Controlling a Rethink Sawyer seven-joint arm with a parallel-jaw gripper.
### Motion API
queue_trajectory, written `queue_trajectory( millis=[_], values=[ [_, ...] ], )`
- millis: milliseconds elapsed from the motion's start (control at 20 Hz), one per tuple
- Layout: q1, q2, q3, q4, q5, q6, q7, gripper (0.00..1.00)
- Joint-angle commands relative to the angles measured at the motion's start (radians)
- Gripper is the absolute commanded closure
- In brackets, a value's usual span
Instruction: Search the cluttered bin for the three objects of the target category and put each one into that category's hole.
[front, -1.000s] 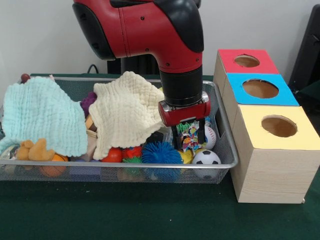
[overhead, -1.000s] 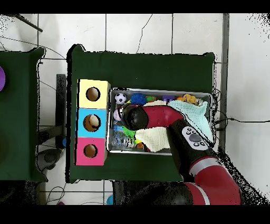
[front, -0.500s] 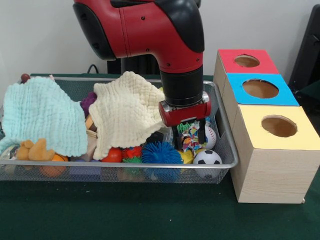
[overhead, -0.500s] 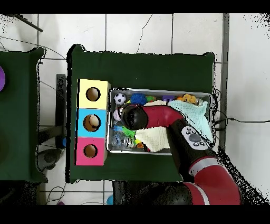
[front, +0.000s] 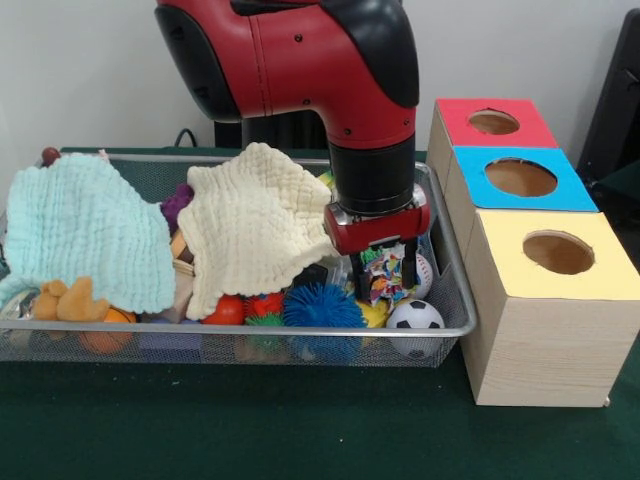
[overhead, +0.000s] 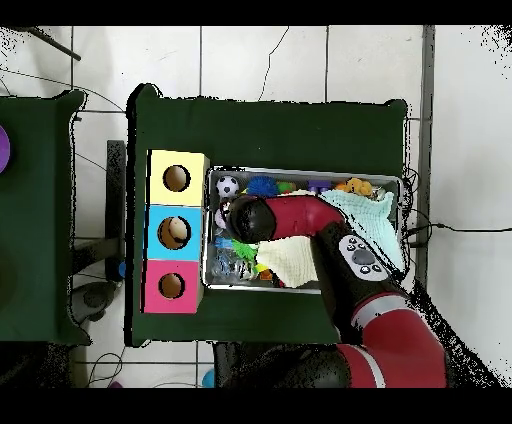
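Green-clothed table (front: 250, 430); fingers (front: 383, 279) open around multicoloured toy (front: 384, 274), hidden overhead.

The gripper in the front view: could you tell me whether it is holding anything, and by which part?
The gripper is open around a multicoloured crinkly item, its fingers at either side; which part, if any, is held cannot be told.

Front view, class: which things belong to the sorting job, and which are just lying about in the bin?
Belong to the job:
gripper, open around the multicoloured crinkly toy
wire bin
red, blue and yellow hole boxes

Just lying about:
cream cloth
mint cloth
soccer ball
blue spiky ball
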Motion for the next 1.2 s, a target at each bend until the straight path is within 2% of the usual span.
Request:
queue_trajectory(
  millis=[50,500,550,1050,1200],
  values=[
    [0.032,0.061,-0.019,-0.021,-0.06,0.202,-0.085,0.0],
    [0.048,0.058,-0.045,-0.022,-0.062,0.268,-0.09,0.0],
    [0.048,0.059,-0.045,-0.023,-0.063,0.274,-0.095,1.0],
    [0.058,0.062,-0.053,-0.037,-0.071,0.319,-0.106,1.0],
    [0.06,0.056,-0.054,-0.035,-0.066,0.296,-0.083,1.0]
  ],
)
